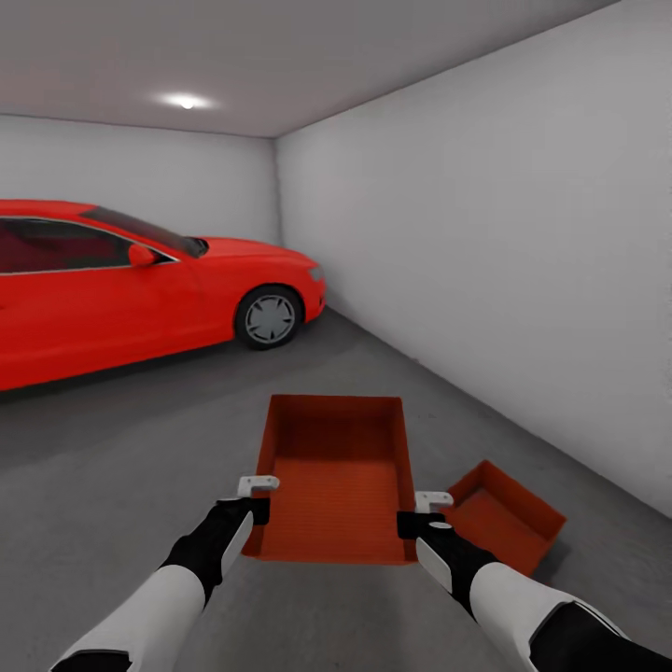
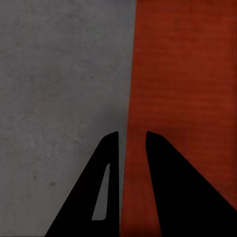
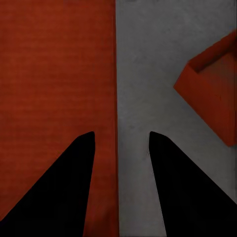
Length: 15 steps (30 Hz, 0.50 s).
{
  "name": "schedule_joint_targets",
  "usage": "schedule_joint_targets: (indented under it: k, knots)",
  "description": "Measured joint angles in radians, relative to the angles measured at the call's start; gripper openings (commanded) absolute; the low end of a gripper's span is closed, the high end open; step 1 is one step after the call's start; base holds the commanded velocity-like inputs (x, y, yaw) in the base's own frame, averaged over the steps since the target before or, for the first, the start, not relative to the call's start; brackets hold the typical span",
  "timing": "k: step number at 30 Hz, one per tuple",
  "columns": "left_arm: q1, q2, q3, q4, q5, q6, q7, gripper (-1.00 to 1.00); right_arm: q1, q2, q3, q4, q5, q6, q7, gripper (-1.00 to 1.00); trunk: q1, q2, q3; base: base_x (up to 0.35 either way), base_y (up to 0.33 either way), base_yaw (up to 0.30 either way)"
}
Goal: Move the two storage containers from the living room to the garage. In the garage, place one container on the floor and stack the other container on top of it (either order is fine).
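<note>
In the garage, one orange-red storage container (image 1: 341, 485) hangs in front of me between both arms, above the grey concrete floor (image 1: 121, 467). My left gripper (image 1: 254, 497) is at its left wall; in the left wrist view the fingers (image 2: 132, 134) stand partly open astride the rim with the container's bottom (image 2: 187, 89) beside them. My right gripper (image 1: 425, 511) is at the right wall, and its fingers (image 3: 122, 133) stand open astride the rim of the container (image 3: 54, 74). The second storage container (image 1: 499, 518) sits on the floor just right of it, turned at an angle (image 3: 215, 89).
A red car (image 1: 112, 289) is parked at the left, filling that side of the room. A plain white wall (image 1: 523, 280) runs along the right, close behind the floor container. Open concrete lies between the car and the containers.
</note>
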Motion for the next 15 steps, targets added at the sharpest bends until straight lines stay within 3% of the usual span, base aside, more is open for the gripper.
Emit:
schedule_joint_targets:
  k: [15]
  knots:
    - [0.000, 0.000, 0.000, 0.000, 0.000, 0.000, 0.000, -1.00, 0.000, 0.000, 0.000, 0.000, 0.000, 0.000, 0.000, -1.00, 0.000, 0.000, 0.000, 0.321, 0.000, -0.020]
